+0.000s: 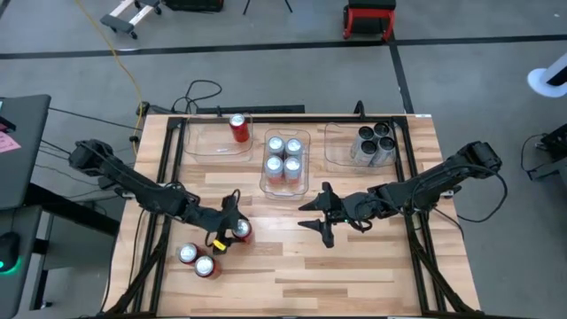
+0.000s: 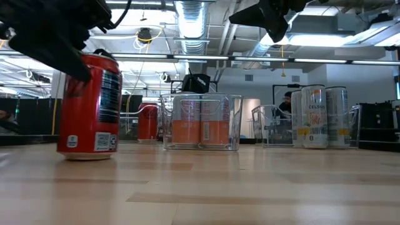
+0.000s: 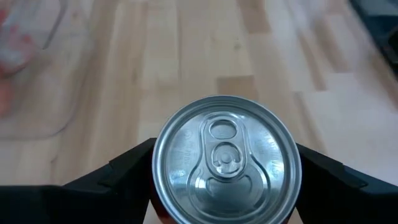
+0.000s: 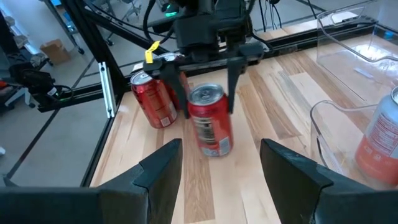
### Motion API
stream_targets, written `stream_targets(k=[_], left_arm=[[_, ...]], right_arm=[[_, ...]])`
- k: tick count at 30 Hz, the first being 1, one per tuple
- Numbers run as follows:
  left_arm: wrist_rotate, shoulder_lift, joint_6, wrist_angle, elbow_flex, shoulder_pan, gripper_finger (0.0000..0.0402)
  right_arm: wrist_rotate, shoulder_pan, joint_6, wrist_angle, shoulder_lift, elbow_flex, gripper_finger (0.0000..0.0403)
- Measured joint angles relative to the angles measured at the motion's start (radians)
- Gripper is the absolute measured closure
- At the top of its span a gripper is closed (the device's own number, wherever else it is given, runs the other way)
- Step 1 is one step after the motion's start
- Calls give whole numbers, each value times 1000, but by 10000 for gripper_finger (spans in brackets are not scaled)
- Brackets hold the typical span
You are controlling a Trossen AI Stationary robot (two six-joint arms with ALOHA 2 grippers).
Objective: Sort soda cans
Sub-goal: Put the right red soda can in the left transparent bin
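You are working on a pale wooden slatted tabletop point(image 1: 354, 266) framed by black rails, set on a grey concrete floor; the level view looks past it into a workshop with bright ceiling lights and exposed ducts. Your left gripper point(image 1: 232, 228) stands at the front left of the table with its dark fingers point(image 3: 118, 177) on either side of an upright red soda can with a silver top point(image 1: 241, 231); they press against its wall and grip it. Two more red cans point(image 1: 197, 260) stand together nearer the front left corner. Your right gripper point(image 1: 321, 218) hangs above the middle of the table with its fingers apart and nothing between them. Along the far edge sit three clear plastic rectangular bins: the left bin point(image 1: 199, 146) holds one red can point(image 1: 238, 128), the middle bin point(image 1: 285, 185) holds four orange-and-white cans point(image 1: 283, 158), and the right bin point(image 1: 337, 151) holds four silver-bodied cans point(image 1: 376, 143).
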Motion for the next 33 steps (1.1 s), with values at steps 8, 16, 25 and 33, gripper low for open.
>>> stream_targets(k=[8,16,25,33], left_arm=[[-106,-54,27,-314,192,97,104],[-186,-156,140,-526,352,255,104],[-215,-293,302,-517,401,597,104],[-81,-218,329,-457,380,856,104]], right_arm=[[0,0,1,-7,0,0,168],[0,0,2,7,0,0,168],[0,-29,0,6,0,0,168],[0,-40,0,6,0,0,168]])
